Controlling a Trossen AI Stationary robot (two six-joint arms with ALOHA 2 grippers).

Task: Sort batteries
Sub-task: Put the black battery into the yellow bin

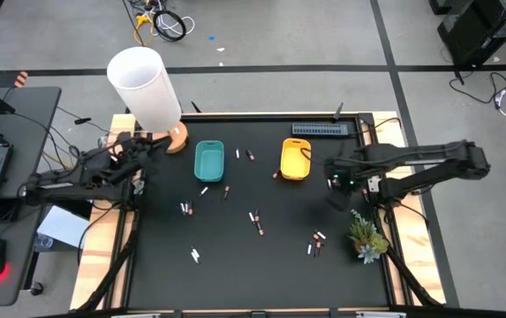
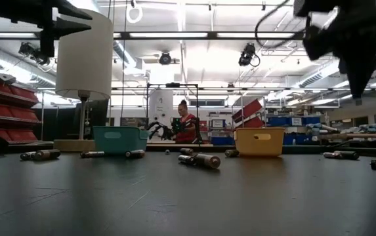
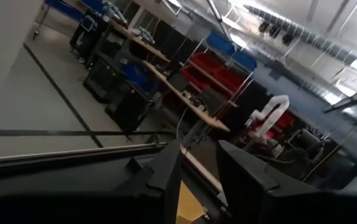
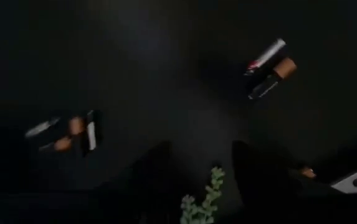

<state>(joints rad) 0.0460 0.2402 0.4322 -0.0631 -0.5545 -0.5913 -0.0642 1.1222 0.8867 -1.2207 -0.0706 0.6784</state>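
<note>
Several batteries lie scattered on the black table top: a pair between the teal tray and the yellow tray, others around the middle, and a small group near the right. My right gripper hangs above the table just right of the yellow tray, pointing down and open over bare mat; two battery groups lie below it. My left gripper is raised at the table's far left corner, pointing level, open and empty.
A lamp with a white shade and wooden base stands beside my left gripper. A small plant sits at the right edge, below my right arm. A power strip lies along the far edge. A person is far behind the table.
</note>
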